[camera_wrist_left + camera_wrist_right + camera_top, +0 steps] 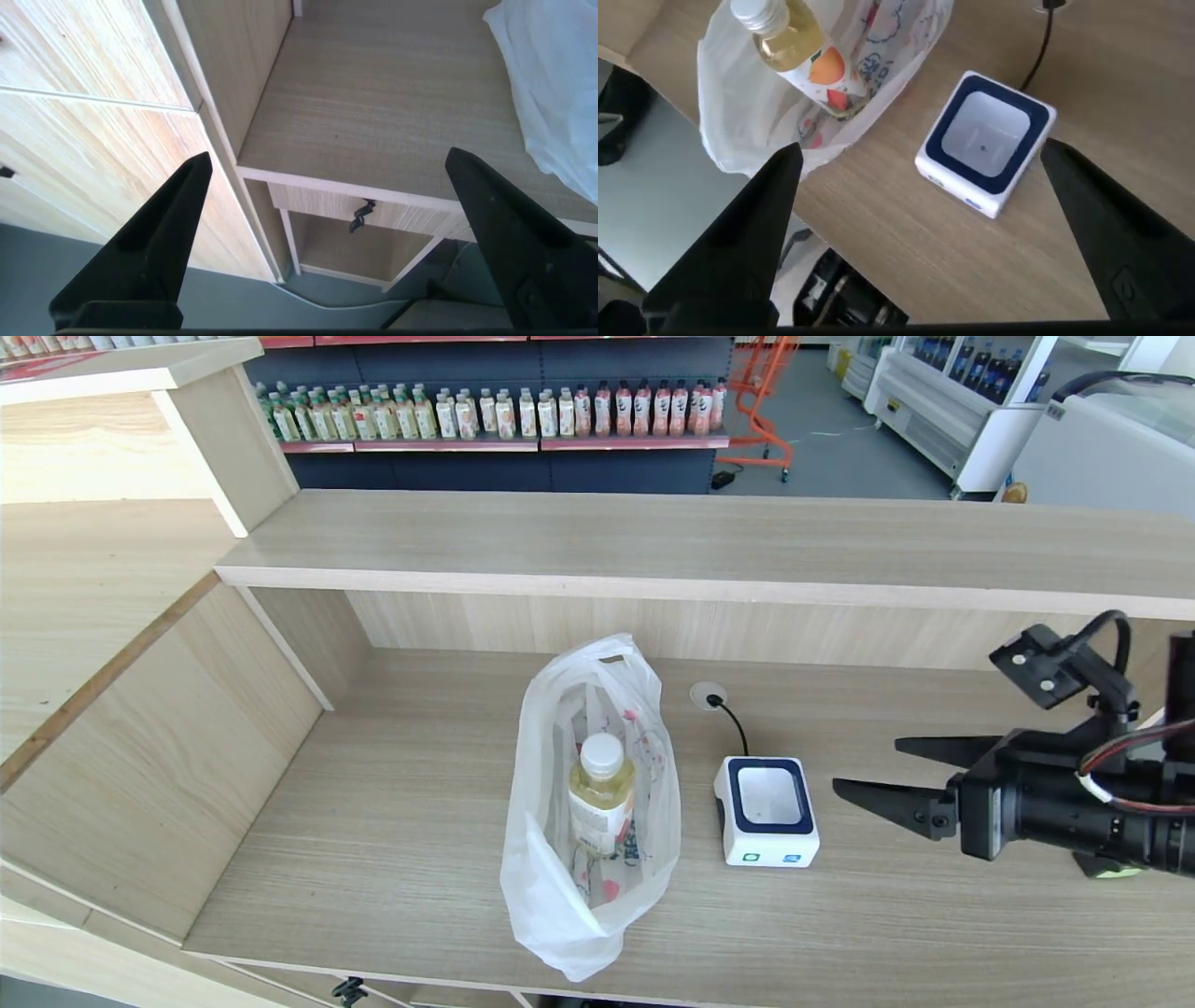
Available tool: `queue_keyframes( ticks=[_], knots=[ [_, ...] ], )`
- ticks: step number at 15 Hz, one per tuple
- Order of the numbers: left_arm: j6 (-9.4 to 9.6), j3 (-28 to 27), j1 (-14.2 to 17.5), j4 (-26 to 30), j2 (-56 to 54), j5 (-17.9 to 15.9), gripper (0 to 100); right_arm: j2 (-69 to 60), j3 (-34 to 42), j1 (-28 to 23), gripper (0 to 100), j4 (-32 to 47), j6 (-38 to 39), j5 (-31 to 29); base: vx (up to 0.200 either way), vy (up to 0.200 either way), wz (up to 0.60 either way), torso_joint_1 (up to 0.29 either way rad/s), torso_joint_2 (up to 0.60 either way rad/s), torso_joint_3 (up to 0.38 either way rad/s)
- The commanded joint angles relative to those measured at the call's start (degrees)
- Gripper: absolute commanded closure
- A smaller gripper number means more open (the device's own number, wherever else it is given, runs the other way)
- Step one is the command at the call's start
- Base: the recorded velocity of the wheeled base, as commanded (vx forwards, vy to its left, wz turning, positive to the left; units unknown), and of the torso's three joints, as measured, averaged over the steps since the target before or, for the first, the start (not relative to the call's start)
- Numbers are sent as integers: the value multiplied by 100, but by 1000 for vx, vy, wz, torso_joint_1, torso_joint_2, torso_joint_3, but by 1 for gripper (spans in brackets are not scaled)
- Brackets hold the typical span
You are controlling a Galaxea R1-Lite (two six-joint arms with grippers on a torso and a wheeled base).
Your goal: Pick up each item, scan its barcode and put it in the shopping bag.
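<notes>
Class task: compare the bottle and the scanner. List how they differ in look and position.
The bottle is round with yellowish liquid; the scanner is a squat white box, blue-framed on top. The bottle sits inside the shopping bag; the scanner sits bare on the counter. Neither is held.

bottle in bag on counter, scanner to its right.

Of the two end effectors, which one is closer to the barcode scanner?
The right end effector: it is open, over the counter just beside the barcode scanner. The left end effector, also open, is off the counter's front corner, past the shopping bag.
</notes>
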Motion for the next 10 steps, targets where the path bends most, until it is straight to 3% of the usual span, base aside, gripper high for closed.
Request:
queue_keyframes(
  ticks=[1, 6, 10],
  knots=[
    [0, 0, 0, 1, -2, 9, 0, -926, 281, -484, 0, 212, -219, -151, 0, 0, 0, 0, 0, 0],
    [-18, 0, 0, 1, 6, 0, 0, -1234, 668, -599, 0, 203, -219, -256, 0, 0, 0, 0, 0, 0],
    [-26, 0, 0, 1, 6, 0, 0, -1243, 659, -616, 0, 203, -228, -274, -200, 0, 0, 10, 4, 0]
  ],
)
